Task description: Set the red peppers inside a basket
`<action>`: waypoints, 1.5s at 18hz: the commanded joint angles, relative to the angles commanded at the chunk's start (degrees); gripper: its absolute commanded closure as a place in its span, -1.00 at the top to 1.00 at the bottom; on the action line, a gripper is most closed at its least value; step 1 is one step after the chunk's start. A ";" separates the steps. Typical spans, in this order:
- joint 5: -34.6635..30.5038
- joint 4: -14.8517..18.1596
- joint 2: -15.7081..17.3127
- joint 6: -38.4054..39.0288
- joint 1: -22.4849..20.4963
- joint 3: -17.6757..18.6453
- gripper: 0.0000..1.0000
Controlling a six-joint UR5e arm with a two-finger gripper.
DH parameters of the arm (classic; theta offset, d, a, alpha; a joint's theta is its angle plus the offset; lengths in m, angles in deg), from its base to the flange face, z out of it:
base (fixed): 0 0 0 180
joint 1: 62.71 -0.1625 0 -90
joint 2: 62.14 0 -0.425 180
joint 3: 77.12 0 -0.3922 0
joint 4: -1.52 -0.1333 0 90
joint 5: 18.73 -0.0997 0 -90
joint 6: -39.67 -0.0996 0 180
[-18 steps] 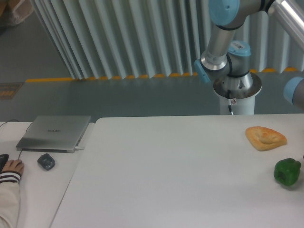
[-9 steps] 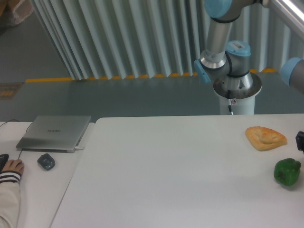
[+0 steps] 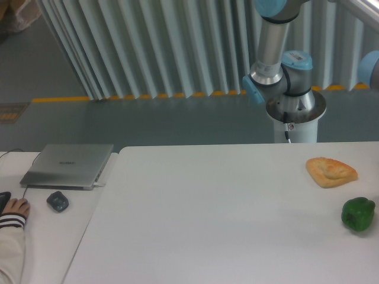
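Note:
No red peppers and no basket show in the camera view; both are out of view. The gripper is out of frame too: only the arm's base (image 3: 294, 106) behind the table and its upper links (image 3: 272, 41) rising out of the top right are visible.
A green pepper (image 3: 358, 214) sits near the white table's (image 3: 225, 236) right edge, with a flat piece of bread (image 3: 331, 171) behind it. On the left side table lie a closed laptop (image 3: 68, 165), a dark mouse (image 3: 57, 201) and a person's hand (image 3: 15, 208).
The arm's upper links have swung further up and right. A dark part seen at the right edge half a second ago has left the frame.

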 joint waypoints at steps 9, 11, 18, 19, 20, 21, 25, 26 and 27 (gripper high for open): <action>0.00 -0.44 -0.79 -27.51 -9.49 0.88 -0.27; 0.18 -0.44 -0.79 -29.90 -11.25 1.14 -0.27; 2.99 -1.67 -2.10 -40.62 -17.49 1.23 -0.26; 3.34 -1.76 -2.20 -41.85 -18.81 1.23 -0.26; 4.65 -1.85 -2.63 -44.04 -19.86 1.23 -0.26; 6.05 -1.85 -2.90 -46.32 -20.31 1.14 -0.26; 6.59 -1.76 -3.43 -48.19 -21.54 0.70 -0.23; 6.59 -1.59 -3.51 -47.84 -21.54 0.01 -0.20; 6.59 -1.41 -3.52 -47.67 -21.46 -0.17 -0.18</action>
